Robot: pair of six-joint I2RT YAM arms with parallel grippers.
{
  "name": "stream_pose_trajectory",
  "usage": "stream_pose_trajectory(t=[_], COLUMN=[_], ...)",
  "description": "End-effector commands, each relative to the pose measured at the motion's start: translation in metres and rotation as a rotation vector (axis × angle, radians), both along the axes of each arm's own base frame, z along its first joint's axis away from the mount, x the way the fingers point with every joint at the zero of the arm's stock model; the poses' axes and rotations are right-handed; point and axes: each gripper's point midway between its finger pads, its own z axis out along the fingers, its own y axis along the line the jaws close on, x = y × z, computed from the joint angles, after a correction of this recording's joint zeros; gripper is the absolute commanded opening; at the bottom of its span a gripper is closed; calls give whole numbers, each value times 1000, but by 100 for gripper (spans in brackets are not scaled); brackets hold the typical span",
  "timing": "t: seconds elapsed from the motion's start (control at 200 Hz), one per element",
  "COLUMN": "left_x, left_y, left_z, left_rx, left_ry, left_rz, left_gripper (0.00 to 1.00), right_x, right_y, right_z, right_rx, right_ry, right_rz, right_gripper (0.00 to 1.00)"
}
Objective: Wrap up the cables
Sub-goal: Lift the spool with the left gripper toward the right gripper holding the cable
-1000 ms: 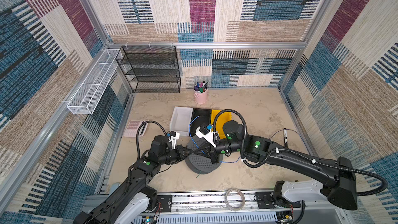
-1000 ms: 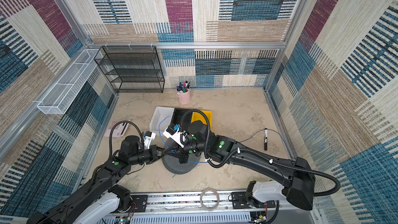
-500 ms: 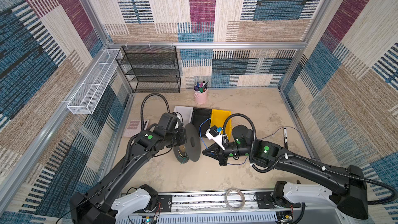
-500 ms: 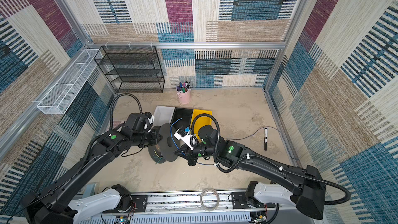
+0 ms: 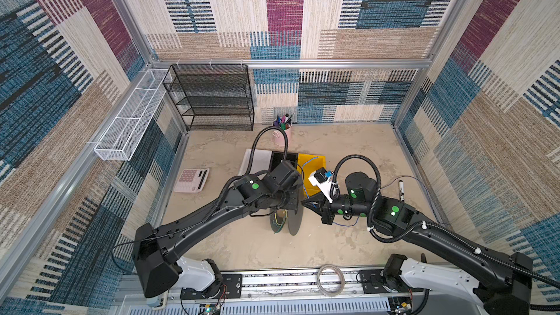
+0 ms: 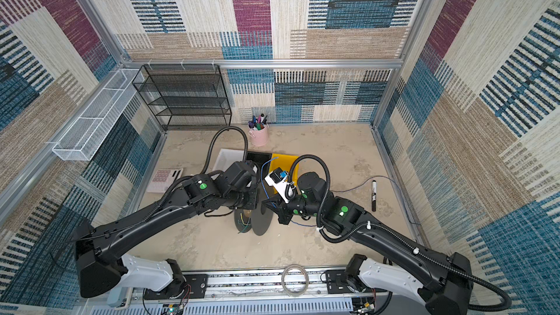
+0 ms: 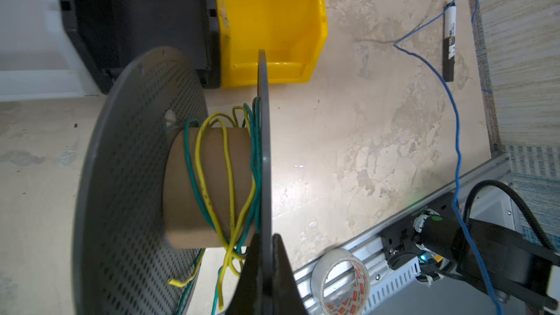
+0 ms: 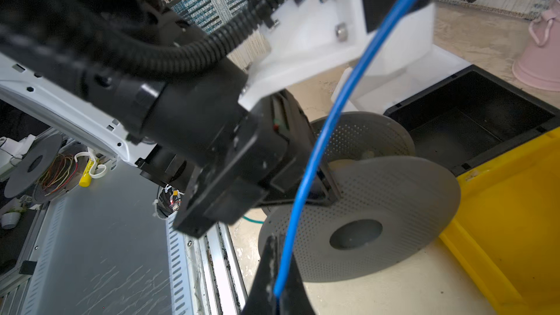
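Observation:
A grey spool (image 5: pixel 292 222) (image 6: pixel 260 222) with perforated flanges and a brown core (image 7: pixel 188 189) stands on edge on the table. Loose yellow and green cables (image 7: pixel 227 177) are wound round the core. My left gripper (image 7: pixel 266 239) (image 5: pixel 298 204) is shut on the rim of one flange. A thin bright blue cable (image 8: pixel 321 143) (image 7: pixel 454 122) runs up from my right gripper (image 8: pixel 280 253) (image 5: pixel 306 203), which is shut on it just right of the spool. In both top views the blue cable (image 6: pixel 263 174) trails over the yellow bin and across the floor to the right.
Yellow bin (image 5: pixel 315 156), black bin (image 5: pixel 283 156) and white bin (image 5: pixel 257 159) stand behind the spool. A pink pen cup (image 5: pixel 283 136) and a black wire shelf (image 5: pixel 212 98) are at the back, a calculator (image 5: pixel 191 180) left, a marker (image 5: pixel 401 190) right, a tape roll (image 5: pixel 330 278) on the front rail.
The spool lay flat a second ago. My left gripper has tipped it onto its edge and carried it rightward. My right gripper drew back to the right with the blue cable.

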Motion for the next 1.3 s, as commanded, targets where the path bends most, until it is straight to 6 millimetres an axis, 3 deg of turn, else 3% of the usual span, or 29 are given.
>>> stream_pose_trajectory(t=[0.0,0.25,0.576,0.661,1.032,1.292], left_x=[11,29,46,48,35,34], left_y=[-11,-30,-72,-65,7,12], left_z=[6,-1,0,1,20,8], left_rx=[-5,15,-69,-47,110,173], left_ry=[-46,-116,-113,-123,-177,-166], left_rz=[63,151,135,166,273,280], left_gripper=[0,0,0,0,0,0], right_x=[-1,-6,-10,-12,-21,-21], right_y=[-7,-20,-28,-28,-24,-23], right_z=[-1,7,16,14,1,-8], right_rx=[-13,1,13,11,11,1], right_ry=[-6,-24,-43,-34,20,38], right_rz=[-17,-39,-52,-43,4,2], right_gripper=[0,0,0,0,0,0])
